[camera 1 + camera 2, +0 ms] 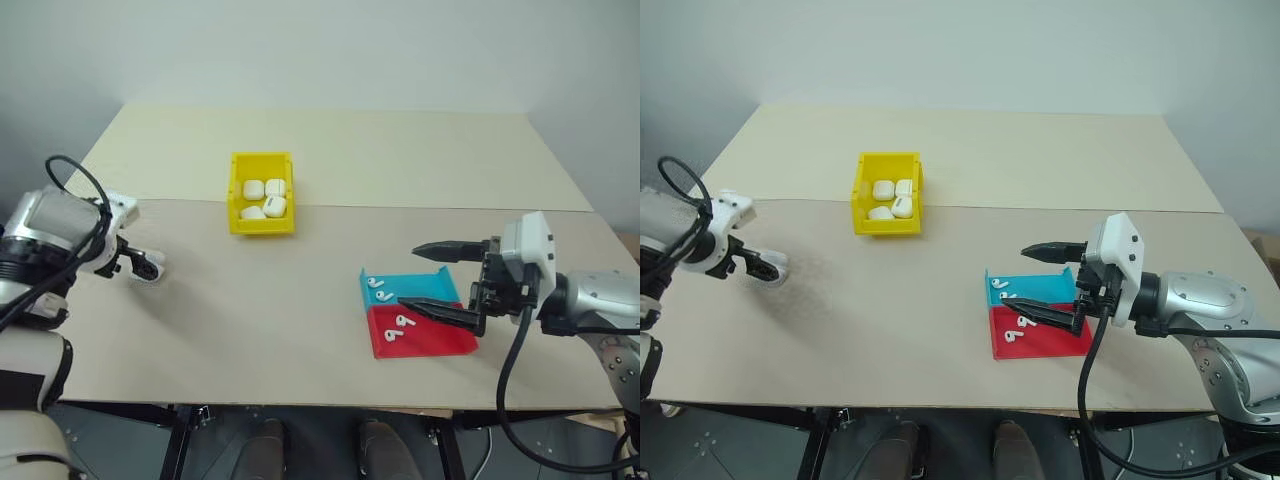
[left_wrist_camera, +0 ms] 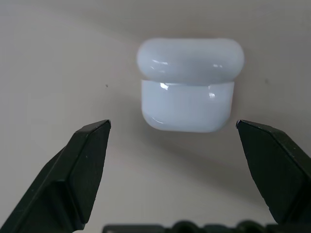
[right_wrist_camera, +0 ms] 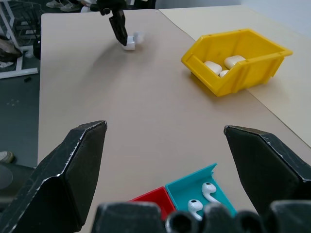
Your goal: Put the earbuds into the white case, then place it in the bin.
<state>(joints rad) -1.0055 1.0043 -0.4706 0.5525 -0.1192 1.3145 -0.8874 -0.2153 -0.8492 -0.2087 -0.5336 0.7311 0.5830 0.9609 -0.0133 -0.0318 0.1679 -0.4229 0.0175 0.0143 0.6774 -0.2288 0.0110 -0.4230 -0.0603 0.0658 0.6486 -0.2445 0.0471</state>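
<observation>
- The left gripper [image 2: 172, 131] is hovering over the left side of the counter [image 1: 300, 300], pointing steeply down, with its two black fingers [image 2: 85, 165] spread wide apart and holding nothing.
- A white case [image 2: 189, 85] is lying flat on the counter just beyond those fingertips, lined up with the gap between them; its lid looks closed, and the fingers are not touching it.
- The right gripper [image 1: 445, 282] is sitting roughly level over the blue-and-red tray [image 1: 420, 340] near the counter's front right, its fingers [image 1: 450, 248] also standing wide open and empty.
- The earbuds [image 1: 400, 328] are lying loose in the tray: two in the blue half, two in the red half.
- The bin [image 1: 262, 222], bright yellow, is standing towards the middle back of the counter, well apart from both grippers, and is holding several more white cases [image 1: 265, 198].
</observation>
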